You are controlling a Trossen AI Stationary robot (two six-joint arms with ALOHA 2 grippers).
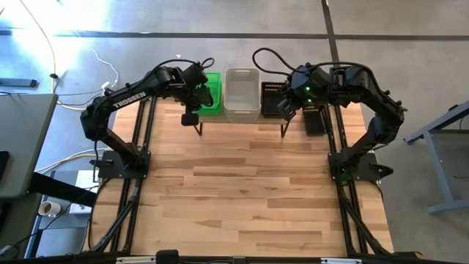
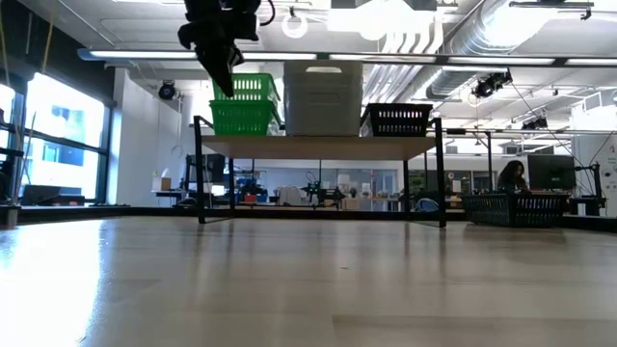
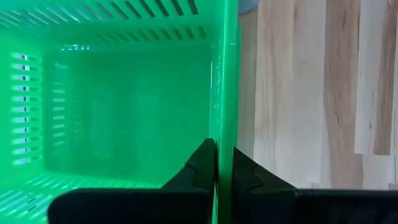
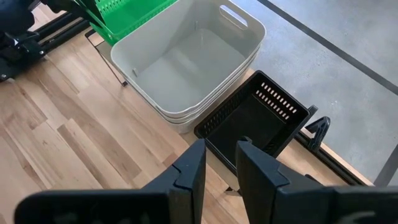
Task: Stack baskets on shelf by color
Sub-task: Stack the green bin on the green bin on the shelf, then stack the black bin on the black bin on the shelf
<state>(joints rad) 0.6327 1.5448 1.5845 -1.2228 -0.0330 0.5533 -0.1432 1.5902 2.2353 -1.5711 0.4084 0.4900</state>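
On the shelf [image 2: 318, 146] at the table's far edge stand green baskets [image 2: 243, 116] at the left, whitish baskets [image 1: 242, 94] nested in the middle and a black basket [image 4: 252, 121] at the right. My left gripper [image 3: 224, 165] is shut on the upper green basket [image 2: 253, 89], at the stack's near side. That basket sits skewed in the one below it. My right gripper [image 4: 219, 163] hovers open above the black basket's near side [image 1: 287, 108], with nothing between its fingers. My left gripper pinches the upper green basket's side wall [image 3: 225, 124], the one toward the open tabletop, at its rim. One finger is inside the basket and one outside. The fingers slant down from above. Whether the basket is lifted clear of the one below, I cannot tell.
Another black basket [image 2: 511, 207] shows low at the right, beside the shelf. The shelf's thin black legs [image 2: 201, 183] stand on the tabletop [image 1: 242, 191]. Both arms' bases [image 1: 121, 158] stand at the table's left and right sides.
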